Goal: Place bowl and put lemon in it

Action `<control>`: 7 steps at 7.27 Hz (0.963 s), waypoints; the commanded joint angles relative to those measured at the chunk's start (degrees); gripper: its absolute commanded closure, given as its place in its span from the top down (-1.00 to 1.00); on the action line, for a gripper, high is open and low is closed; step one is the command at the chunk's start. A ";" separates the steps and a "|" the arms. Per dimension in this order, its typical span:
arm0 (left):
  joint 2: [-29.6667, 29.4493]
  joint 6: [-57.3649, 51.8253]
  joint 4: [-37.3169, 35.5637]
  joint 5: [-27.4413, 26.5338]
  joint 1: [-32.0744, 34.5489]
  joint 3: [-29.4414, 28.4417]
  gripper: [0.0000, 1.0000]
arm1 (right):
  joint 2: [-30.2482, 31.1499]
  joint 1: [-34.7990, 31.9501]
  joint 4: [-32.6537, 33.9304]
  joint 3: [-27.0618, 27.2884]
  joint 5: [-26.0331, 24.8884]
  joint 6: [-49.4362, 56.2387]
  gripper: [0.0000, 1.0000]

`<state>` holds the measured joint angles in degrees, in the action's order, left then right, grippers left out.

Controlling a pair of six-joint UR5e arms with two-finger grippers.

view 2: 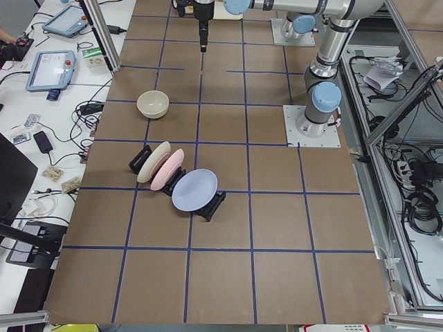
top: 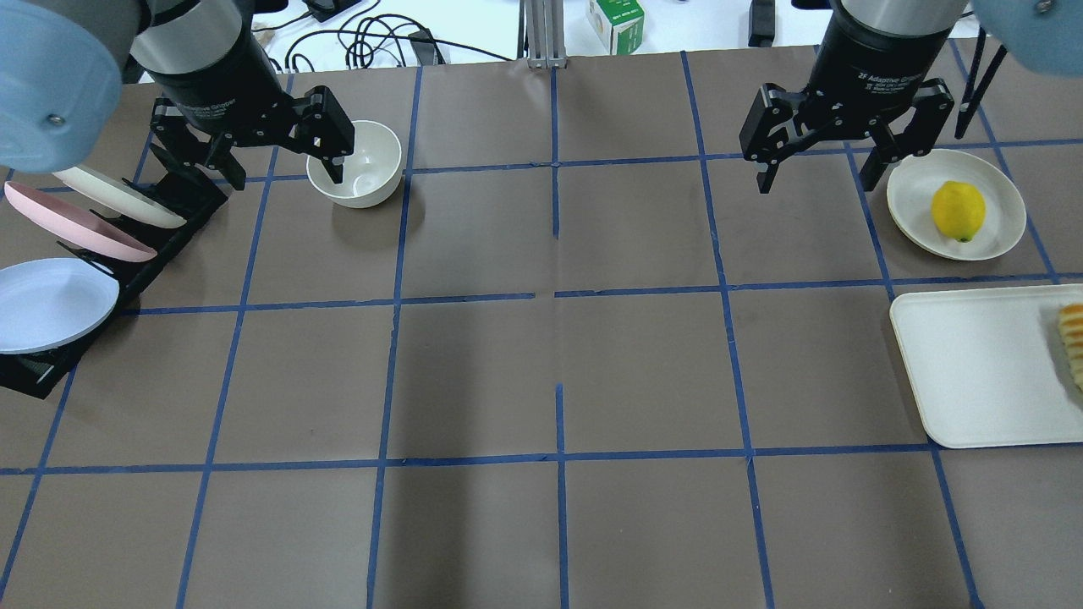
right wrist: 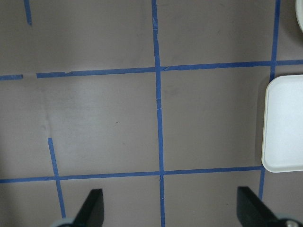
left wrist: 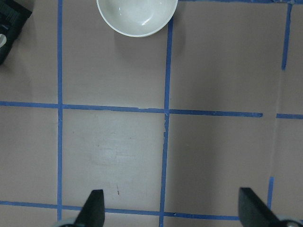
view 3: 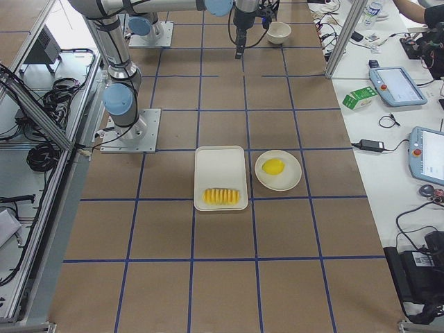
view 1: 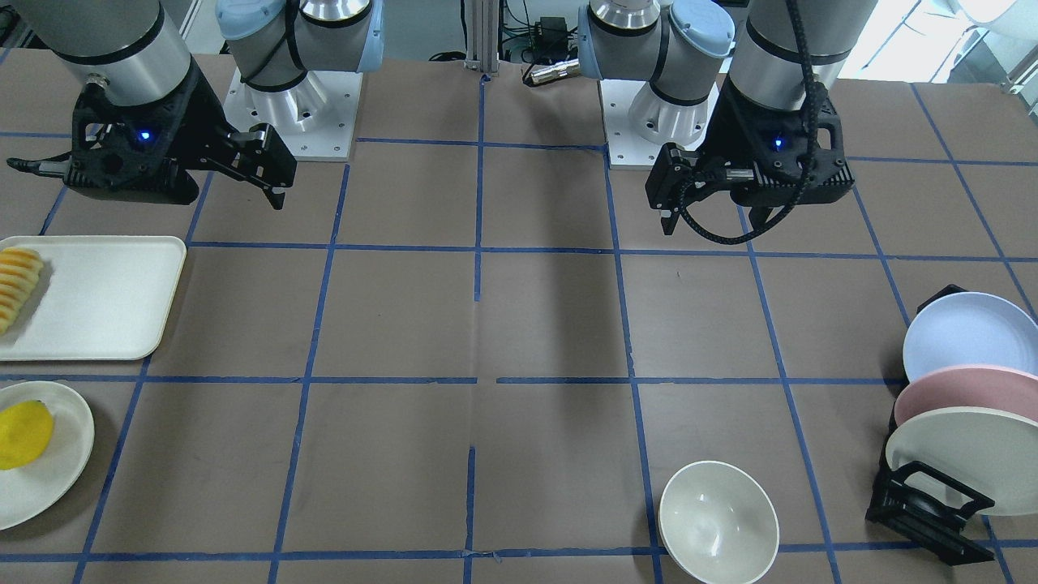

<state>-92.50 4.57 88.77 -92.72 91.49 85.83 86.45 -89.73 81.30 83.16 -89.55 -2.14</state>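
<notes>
The cream-white bowl (top: 355, 163) stands upright and empty on the table's far left; it also shows in the front view (view 1: 718, 523) and at the top of the left wrist view (left wrist: 137, 16). The yellow lemon (top: 958, 211) lies on a flat white plate (top: 998, 182) at the far right, also in the front view (view 1: 24, 434). My left gripper (top: 283, 169) hangs open and empty high above the table, on the robot's side of the bowl. My right gripper (top: 816, 173) hangs open and empty, up and to the left of the lemon's plate.
A black rack (top: 76, 254) with blue, pink and cream plates stands at the left edge, beside the bowl. A white tray (top: 981, 364) with a ridged bread roll lies at the right, on the near side of the lemon's plate.
</notes>
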 commanded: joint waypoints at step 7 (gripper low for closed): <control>-0.22 -0.09 0.00 0.09 0.00 0.04 1.00 | -3.65 1.83 3.24 0.42 1.31 0.56 1.00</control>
<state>-92.70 4.49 88.77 -92.61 91.49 85.88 83.41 -88.79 83.69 83.54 -87.79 -1.64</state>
